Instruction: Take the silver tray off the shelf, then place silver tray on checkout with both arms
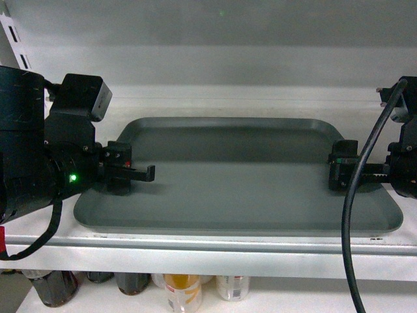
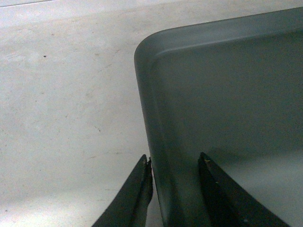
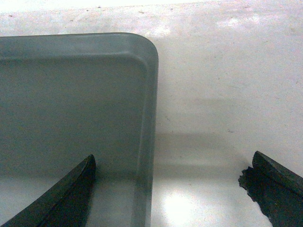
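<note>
The silver tray (image 1: 234, 186) lies flat on the white shelf (image 1: 215, 248), its long side facing me. My left gripper (image 1: 127, 173) is at the tray's left end. In the left wrist view it (image 2: 175, 158) straddles the left rim (image 2: 149, 123) with its jaws narrow: the outer finger touches the rim's edge, and the inner finger (image 2: 213, 184) stands over the tray floor a little off the wall. My right gripper (image 1: 342, 171) is at the right end, and in the right wrist view it (image 3: 173, 158) stands wide open across the right rim (image 3: 149, 118). The checkout is out of view.
A pale back panel (image 1: 215, 39) closes the shelf behind the tray, and a slotted upright (image 1: 16, 39) runs up at the far left. Bottles and cans (image 1: 182, 290) stand on the level below. White shelf board (image 2: 66, 109) shows beside the tray's ends.
</note>
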Controlling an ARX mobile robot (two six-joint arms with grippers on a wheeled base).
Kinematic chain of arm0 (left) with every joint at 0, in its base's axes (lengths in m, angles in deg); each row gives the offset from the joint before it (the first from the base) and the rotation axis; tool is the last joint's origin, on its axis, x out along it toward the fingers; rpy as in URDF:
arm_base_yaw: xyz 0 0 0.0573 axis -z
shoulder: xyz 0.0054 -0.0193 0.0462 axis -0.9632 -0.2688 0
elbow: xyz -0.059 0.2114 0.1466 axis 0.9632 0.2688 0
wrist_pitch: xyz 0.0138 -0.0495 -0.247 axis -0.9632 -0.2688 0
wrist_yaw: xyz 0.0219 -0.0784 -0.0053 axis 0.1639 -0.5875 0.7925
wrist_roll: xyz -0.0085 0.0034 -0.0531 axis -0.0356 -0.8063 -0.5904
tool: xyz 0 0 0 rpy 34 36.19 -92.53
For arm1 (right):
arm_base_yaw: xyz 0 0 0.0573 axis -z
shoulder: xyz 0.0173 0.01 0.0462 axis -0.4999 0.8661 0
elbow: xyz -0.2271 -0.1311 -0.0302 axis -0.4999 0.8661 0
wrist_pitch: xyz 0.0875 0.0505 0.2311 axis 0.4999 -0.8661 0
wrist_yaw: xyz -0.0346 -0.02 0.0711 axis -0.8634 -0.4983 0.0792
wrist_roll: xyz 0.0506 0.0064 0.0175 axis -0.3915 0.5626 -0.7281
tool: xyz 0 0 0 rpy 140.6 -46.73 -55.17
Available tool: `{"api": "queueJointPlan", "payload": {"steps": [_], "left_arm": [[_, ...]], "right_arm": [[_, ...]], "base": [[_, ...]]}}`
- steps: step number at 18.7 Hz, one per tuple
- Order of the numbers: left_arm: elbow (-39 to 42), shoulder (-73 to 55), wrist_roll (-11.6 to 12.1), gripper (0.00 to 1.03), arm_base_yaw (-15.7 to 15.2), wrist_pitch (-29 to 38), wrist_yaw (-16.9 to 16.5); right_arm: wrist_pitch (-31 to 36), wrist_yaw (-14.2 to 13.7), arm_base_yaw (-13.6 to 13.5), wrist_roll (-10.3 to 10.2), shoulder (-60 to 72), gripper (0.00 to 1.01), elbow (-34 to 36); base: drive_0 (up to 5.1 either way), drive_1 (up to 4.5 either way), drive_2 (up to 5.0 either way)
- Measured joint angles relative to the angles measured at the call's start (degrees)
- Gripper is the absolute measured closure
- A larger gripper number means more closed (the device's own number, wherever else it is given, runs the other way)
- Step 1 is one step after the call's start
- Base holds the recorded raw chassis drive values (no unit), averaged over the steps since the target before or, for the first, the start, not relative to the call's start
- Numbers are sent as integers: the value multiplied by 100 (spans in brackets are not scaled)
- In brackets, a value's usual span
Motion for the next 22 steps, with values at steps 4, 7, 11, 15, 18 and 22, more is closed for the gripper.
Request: {"api": "queueJointPlan", "payload": {"steps": [4,7,11,15,18,22], "left_arm": [[46,0,-319,98,-2,76,33],[55,0,-498,99,0,116,48],[94,0,-564,99,4,168,39],[157,44,-575,99,4,188,15],[232,116,-584,99,4,173,15],[361,317,-623,99,20,83,15]], "right_arm": [[52,-28,-61,48,-72,38,101],[59,-42,-133,55,-109,71,129],[46,-107,-214,-188,-192,98,162],[116,-151,-238,-254,-229,98,227],[129,-157,-238,-251,-402,98,315],[142,-153,-236,-188,-717,98,404]], "base": [[0,0,0],[0,0,0],[0,0,0],[0,0,0],[0,0,0],[0,0,0]]}}
